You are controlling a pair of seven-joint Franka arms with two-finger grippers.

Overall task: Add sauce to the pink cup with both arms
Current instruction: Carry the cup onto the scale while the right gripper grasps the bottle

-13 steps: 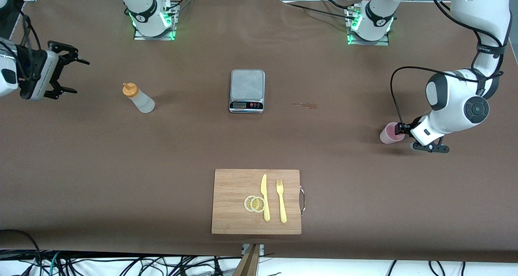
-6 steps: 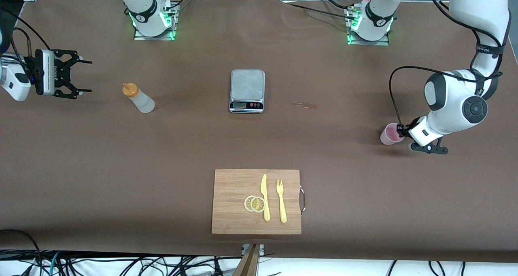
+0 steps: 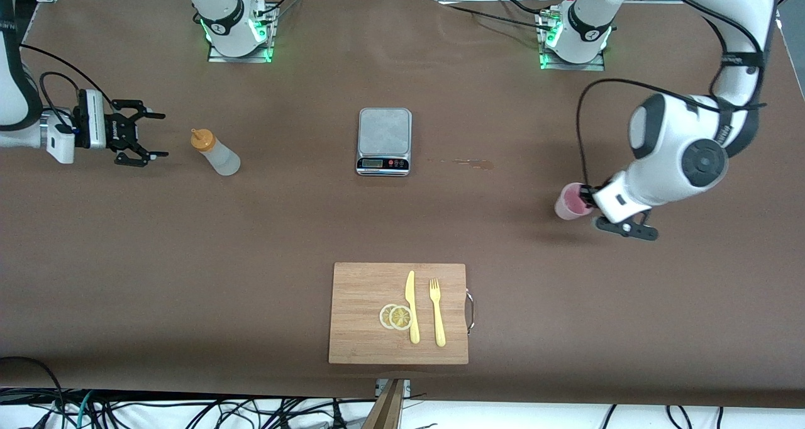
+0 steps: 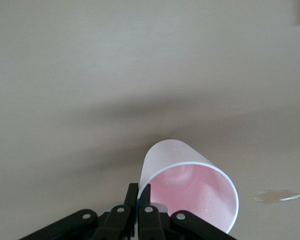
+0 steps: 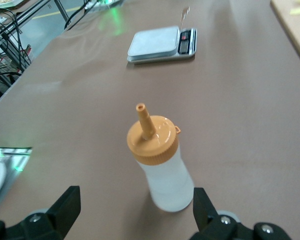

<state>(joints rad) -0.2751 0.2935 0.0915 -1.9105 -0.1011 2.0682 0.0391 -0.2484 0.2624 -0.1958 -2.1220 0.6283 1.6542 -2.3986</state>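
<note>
Bottle of sauce stands upright on the brown tabletop in the front view, toward the right arm's end and closer to the edge where the bases stand than to the front edge. The right gripper hangs low just beside it, toward the end edge, fingers spread wide and touching nothing. At the left arm's end, the pink cup is up off the tabletop, tilted, its shadow below it, with the left gripper at its rim; the wrist hides how the fingers sit here. Between the two, a scale stands at mid-table with a small wet smear beside it, and a board by the front edge carries two lemon slices, a yellow knife and a yellow fork.

Seen from the left wrist, the black fingers are pressed together on the cup's rim wall, one outside and one inside. The cup's mouth faces the camera and its pink inside looks bare.

Seen from the right wrist, the bottle stands beyond the tips of the two wide-open fingers, off-centre toward the right-hand one. Its orange cap has a short upright nozzle, and its translucent body looks whitish. The scale shows farther on, and a board corner is at the picture's edge.
</note>
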